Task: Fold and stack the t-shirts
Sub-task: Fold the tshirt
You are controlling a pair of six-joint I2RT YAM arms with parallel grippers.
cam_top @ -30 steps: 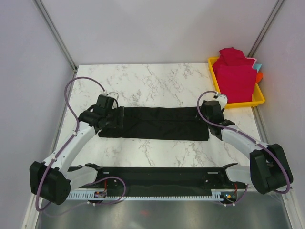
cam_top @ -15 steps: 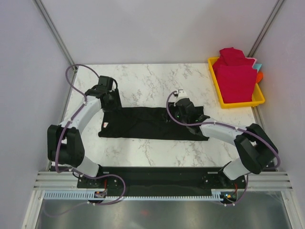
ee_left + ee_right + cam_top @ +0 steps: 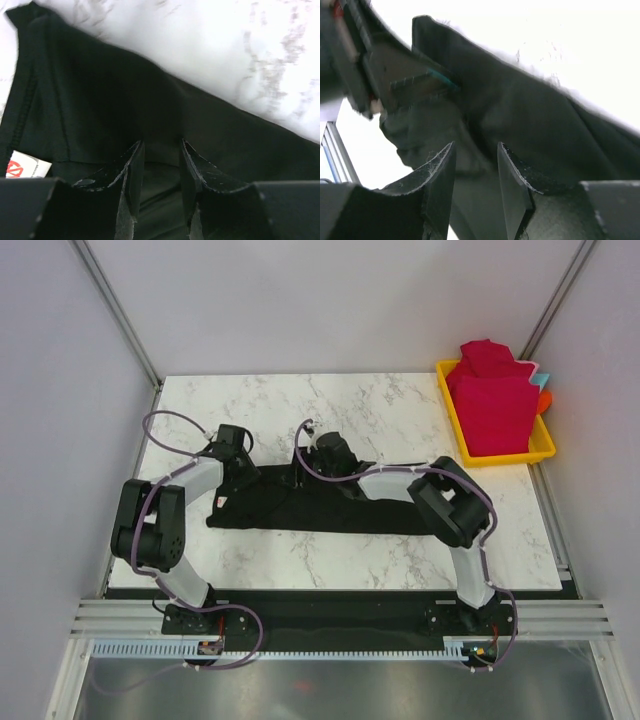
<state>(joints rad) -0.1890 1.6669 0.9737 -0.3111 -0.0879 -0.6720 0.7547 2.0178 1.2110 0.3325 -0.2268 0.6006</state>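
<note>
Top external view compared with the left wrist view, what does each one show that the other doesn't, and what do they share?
Only the top external view shows the right gripper over the middle of the black t-shirt, plus the stacked red t-shirts in the yellow tray at the far right corner. Only the left wrist view shows stitched seams on the cloth. Both show the black t-shirt, its small white label, the left gripper at it, and the marble table.
</note>
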